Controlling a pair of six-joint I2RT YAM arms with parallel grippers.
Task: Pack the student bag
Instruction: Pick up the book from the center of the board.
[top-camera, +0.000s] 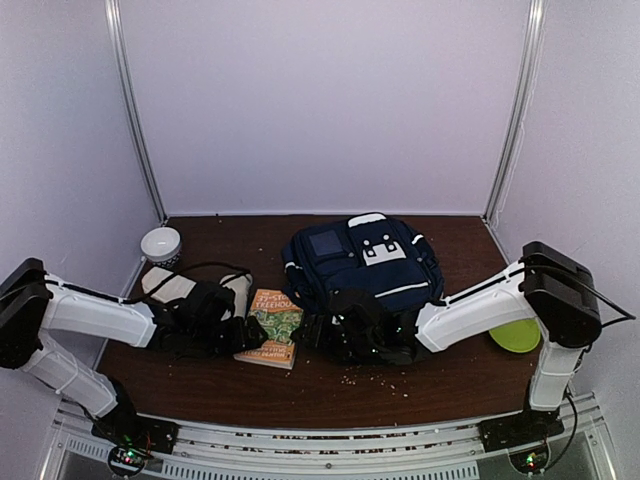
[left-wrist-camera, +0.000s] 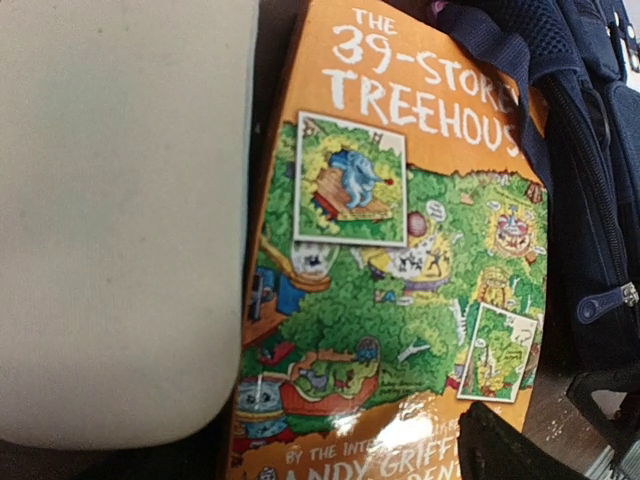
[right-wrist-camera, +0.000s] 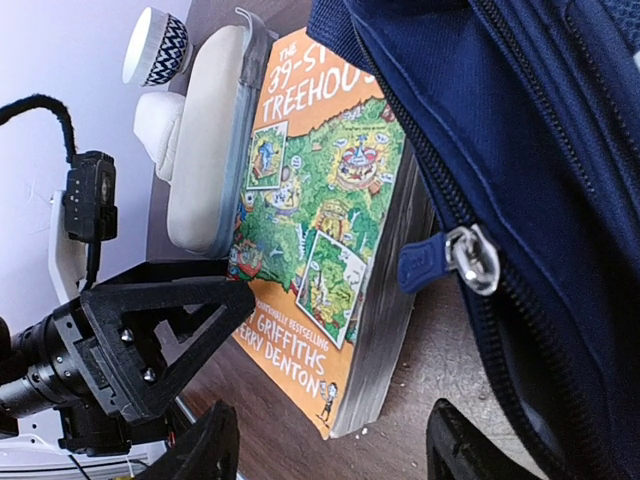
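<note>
The student bag (top-camera: 365, 262), navy with white trim, lies in the middle of the table. Its zipper pull (right-wrist-camera: 440, 258) hangs near the right gripper. An orange and green paperback (top-camera: 272, 325) lies flat just left of the bag, touching its side. My left gripper (top-camera: 240, 335) is at the book's left edge, jaws wide apart. In the left wrist view the book (left-wrist-camera: 400, 280) fills the middle of the frame and only one fingertip (left-wrist-camera: 510, 450) shows. My right gripper (right-wrist-camera: 335, 450) stands open over bare table at the book's near right corner, beside the bag, holding nothing.
A white soft pouch (top-camera: 185, 285) lies left of the book, pressed against its edge (left-wrist-camera: 120, 220). A white patterned bowl (top-camera: 160, 243) stands at the back left. A green plate (top-camera: 515, 335) sits by the right arm. Crumbs dot the brown table (top-camera: 380, 385).
</note>
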